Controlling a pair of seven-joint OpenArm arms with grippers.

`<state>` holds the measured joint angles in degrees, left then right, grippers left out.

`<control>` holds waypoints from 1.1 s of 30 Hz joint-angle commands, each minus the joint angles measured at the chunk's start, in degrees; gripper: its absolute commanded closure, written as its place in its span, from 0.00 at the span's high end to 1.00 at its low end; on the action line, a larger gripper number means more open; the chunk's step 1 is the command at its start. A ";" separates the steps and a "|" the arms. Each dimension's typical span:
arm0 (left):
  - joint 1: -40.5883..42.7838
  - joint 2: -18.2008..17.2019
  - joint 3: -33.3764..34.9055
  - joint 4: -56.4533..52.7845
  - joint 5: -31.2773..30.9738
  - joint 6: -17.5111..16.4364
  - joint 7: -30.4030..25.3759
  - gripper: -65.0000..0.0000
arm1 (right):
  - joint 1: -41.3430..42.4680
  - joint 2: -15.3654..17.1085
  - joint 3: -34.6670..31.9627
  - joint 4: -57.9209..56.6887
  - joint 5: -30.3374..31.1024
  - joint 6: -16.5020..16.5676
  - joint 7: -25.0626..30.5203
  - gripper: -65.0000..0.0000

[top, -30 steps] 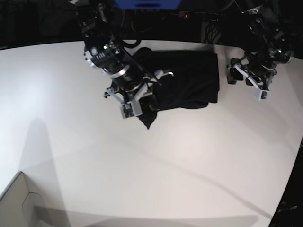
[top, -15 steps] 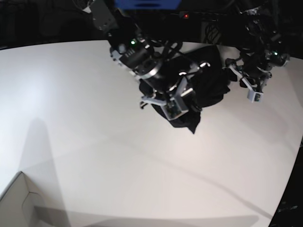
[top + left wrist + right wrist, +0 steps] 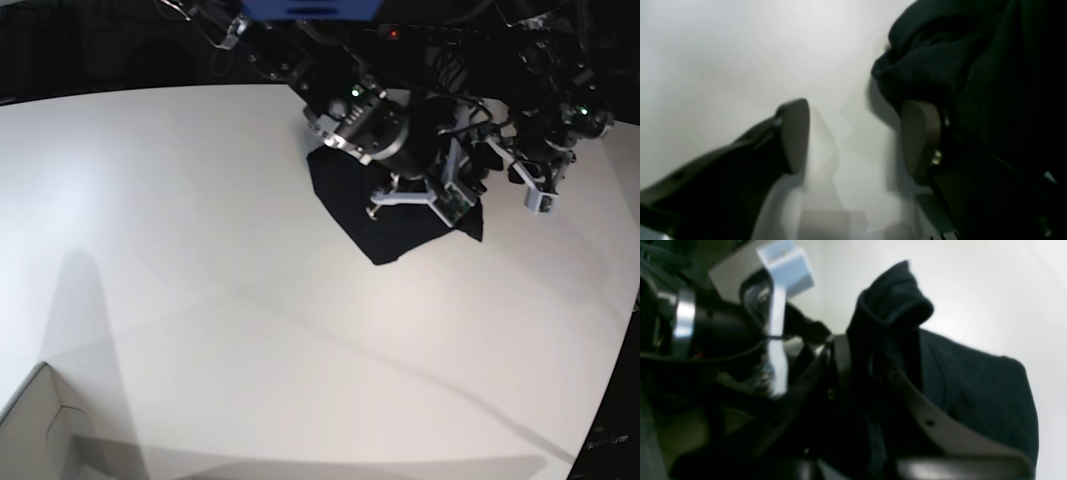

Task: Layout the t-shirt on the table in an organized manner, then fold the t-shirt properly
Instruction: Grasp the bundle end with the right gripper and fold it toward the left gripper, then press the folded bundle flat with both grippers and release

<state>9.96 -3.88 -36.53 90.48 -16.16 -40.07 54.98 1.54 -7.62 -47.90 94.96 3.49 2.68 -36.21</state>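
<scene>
The white table fills the base view under a dark background, and a pale box corner shows at its lower left. The black t-shirt lies bunched near the far edge, under the right gripper, which pinches a fold of it. The left gripper hangs just beside the cloth.

In the left wrist view, the left gripper's fingers stand wide apart with nothing between them, only bare table. The t-shirt bulges behind and beside the right-hand finger.

In the right wrist view, the right gripper's fingers are closed narrow on the t-shirt. A tuft of cloth rises above the fingertips and the rest drapes away beside them.
</scene>
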 commanded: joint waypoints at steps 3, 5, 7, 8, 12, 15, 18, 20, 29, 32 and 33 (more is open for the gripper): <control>-0.07 -0.38 -0.08 1.00 -0.50 0.07 -0.34 0.64 | 2.63 -1.38 -0.06 -3.05 0.25 0.09 1.09 0.00; -0.07 -0.47 -0.08 1.00 -0.50 0.07 -0.34 0.64 | 3.34 -1.38 -0.06 -4.63 0.25 0.09 1.96 0.00; -0.07 -0.65 -0.08 0.82 -0.50 0.07 -0.34 0.64 | 3.43 -1.38 0.12 -5.95 0.25 0.09 4.60 0.00; -0.07 -0.65 -0.35 0.91 -0.50 0.07 -0.34 0.64 | 3.43 -1.38 0.12 -6.39 0.25 0.09 5.66 0.00; -0.07 -0.47 -2.63 1.00 -0.50 0.07 0.18 0.64 | 3.25 -1.38 0.03 -8.06 0.25 0.09 7.06 0.00; -0.07 -0.65 -3.60 1.08 -0.50 0.07 0.27 0.64 | 3.43 -1.38 0.03 -9.64 0.25 0.18 7.24 0.00; 0.64 -0.65 -5.71 1.08 -0.50 0.07 0.27 0.64 | 3.51 -1.38 -0.06 -10.78 0.25 0.18 7.33 0.00; 0.99 -0.65 -6.76 1.96 -0.58 0.07 0.27 0.64 | 4.31 -1.38 -0.06 -11.40 0.25 0.18 7.33 0.00; 3.10 -0.65 -8.17 7.76 -0.50 0.07 0.27 0.64 | 4.39 -1.38 -2.96 -12.72 0.07 2.73 7.41 0.20; 3.19 -0.65 -8.17 7.85 -0.50 0.07 0.27 0.64 | 3.95 -1.38 -4.45 -10.69 0.07 3.43 7.41 0.29; 3.54 -0.65 -8.26 7.85 -0.50 0.07 0.27 0.64 | 3.87 -1.38 -4.72 -9.73 0.16 3.43 7.41 0.31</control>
<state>13.41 -3.86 -44.53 97.17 -15.92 -40.07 56.31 4.49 -7.81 -52.64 83.92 3.36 5.93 -30.48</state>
